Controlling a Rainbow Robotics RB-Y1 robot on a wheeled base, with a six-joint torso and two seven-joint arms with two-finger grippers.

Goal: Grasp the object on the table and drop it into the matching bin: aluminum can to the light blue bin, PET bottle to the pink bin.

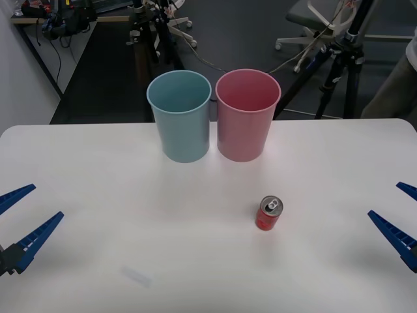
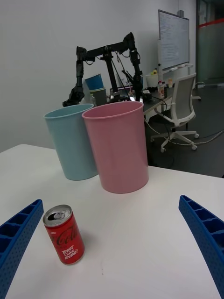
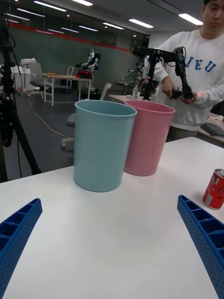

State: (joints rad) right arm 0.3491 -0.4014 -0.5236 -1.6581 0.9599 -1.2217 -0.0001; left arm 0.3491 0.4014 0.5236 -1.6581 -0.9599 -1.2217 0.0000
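A small red aluminum can with a silver top stands upright on the white table, right of centre and nearer than the bins. The right wrist view has the can close ahead, the left wrist view has the can at its edge. At the table's far side stand the light blue bin and the pink bin, side by side and nearly touching. My left gripper is open at the table's left edge. My right gripper is open at the right edge, well apart from the can.
Behind the table are tripod legs, an office chair and cables on a dark floor. A faint pale smear lies on the tabletop near the front. Wide bare tabletop lies between both grippers and the can.
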